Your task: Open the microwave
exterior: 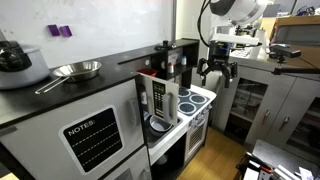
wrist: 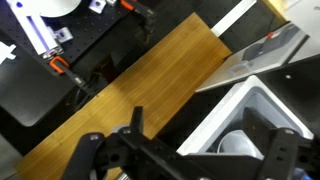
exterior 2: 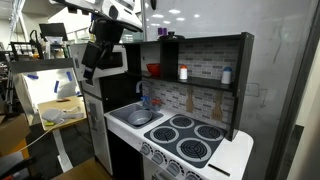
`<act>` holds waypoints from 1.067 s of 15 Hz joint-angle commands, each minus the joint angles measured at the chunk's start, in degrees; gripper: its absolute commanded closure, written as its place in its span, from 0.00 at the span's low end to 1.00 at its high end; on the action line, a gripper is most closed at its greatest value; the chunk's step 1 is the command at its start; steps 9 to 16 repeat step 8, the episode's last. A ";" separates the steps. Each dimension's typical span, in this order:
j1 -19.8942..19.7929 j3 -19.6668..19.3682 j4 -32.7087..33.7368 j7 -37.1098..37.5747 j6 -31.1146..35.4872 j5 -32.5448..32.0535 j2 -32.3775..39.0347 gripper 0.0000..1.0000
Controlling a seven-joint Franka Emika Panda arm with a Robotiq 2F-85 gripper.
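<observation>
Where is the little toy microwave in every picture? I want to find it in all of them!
Exterior view: the microwave is mid-picture, just left of the stove burners.
Exterior view: the microwave is upper left, partly behind the gripper.
Wrist view: not in it; the wooden floor and a white basin show.
Shared landmark: the stove burners, seen in both exterior views.

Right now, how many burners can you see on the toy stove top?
4, all on the white stove top: rear burner nearer the sink, other rear burner, front burner nearer the sink, other front burner. None appears hidden.
</observation>
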 commanded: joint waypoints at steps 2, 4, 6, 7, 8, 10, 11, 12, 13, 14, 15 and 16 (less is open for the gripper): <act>-2.32 2.28 -7.52 -4.70 5.02 -12.33 -7.94 0.00; -2.83 2.25 -10.85 -5.30 7.56 -14.84 -10.90 0.00; -2.58 1.86 -8.72 -4.47 4.78 -13.37 -8.84 0.00; -2.65 1.94 -9.64 -4.56 5.51 -13.62 -9.75 0.00; -2.67 2.06 -10.05 -4.60 5.87 -13.69 -10.28 0.00; -2.67 2.06 -10.05 -4.60 5.87 -13.69 -10.28 0.00; -2.67 2.06 -10.05 -4.60 5.87 -13.69 -10.28 0.00; -2.67 2.06 -10.05 -4.60 5.87 -13.69 -10.28 0.00; -2.67 2.06 -10.05 -4.60 5.87 -13.69 -10.28 0.00; -2.67 2.06 -10.05 -4.60 5.87 -13.69 -10.28 0.00; -2.67 2.06 -10.05 -4.60 5.87 -13.69 -10.28 0.00; -2.67 2.06 -10.05 -4.60 5.87 -13.69 -10.28 0.00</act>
